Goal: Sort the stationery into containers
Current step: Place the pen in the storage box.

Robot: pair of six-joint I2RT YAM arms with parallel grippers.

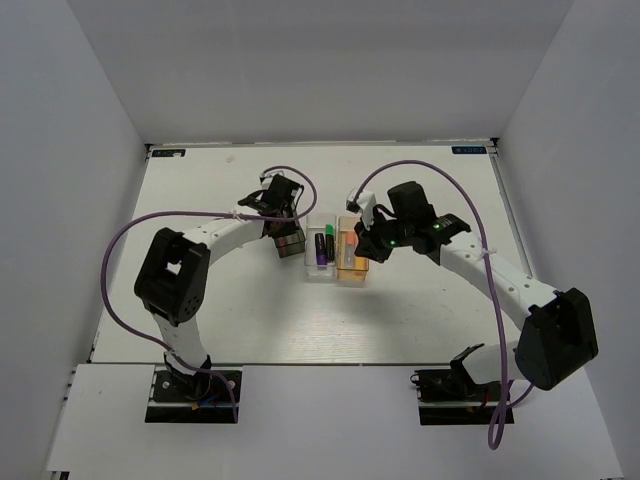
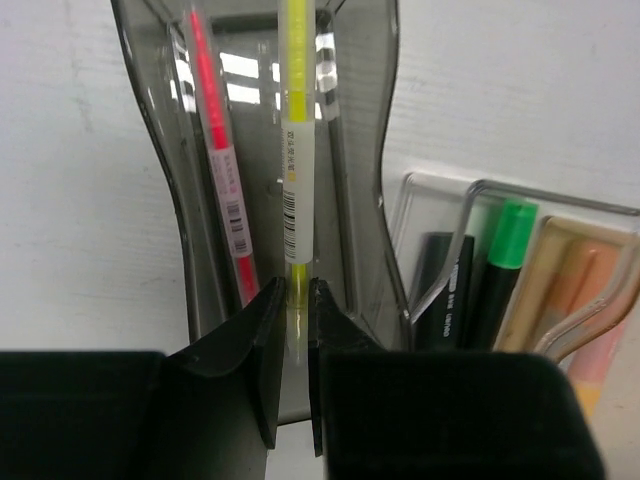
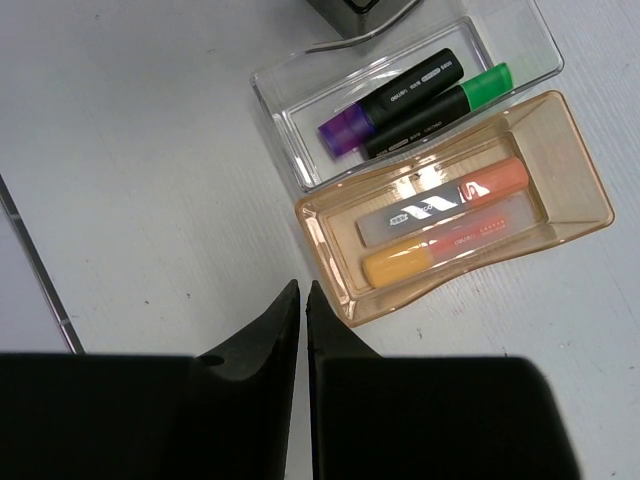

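Left claw (image 2: pixel 297 300) pinching near end of yellow pen (image 2: pixel 296 150), pen running straight ahead inside grey bin (image 2: pixel 365 200); pink pen (image 2: pixel 222 170) lying just left of it, same bin. Right claw (image 3: pixel 303 300) hovering closed, gripping nothing, over surface (image 3: pixel 150 150); orange bin (image 3: pixel 575 165) sitting just ahead-right of tips.

Left arm (image 1: pixel 228 232) and right arm (image 1: pixel 500 280) matched: white tube links, bulky black joint housings, black base brackets (image 1: pixel 195 385) with small screws. Left purple cable (image 1: pixel 107 275) ran along one arm in a wide loop, right purple cable (image 1: pixel 499 340) along the other. Small green lights (image 1: pixel 395 240) glowed on the right wrist's black housing. Left tool (image 2: pixel 297 300) and right tool (image 3: pixel 303 300) looked alike: matte black fingers, wedge-shaped, tapering to thin tips, set on blocky black bodies.
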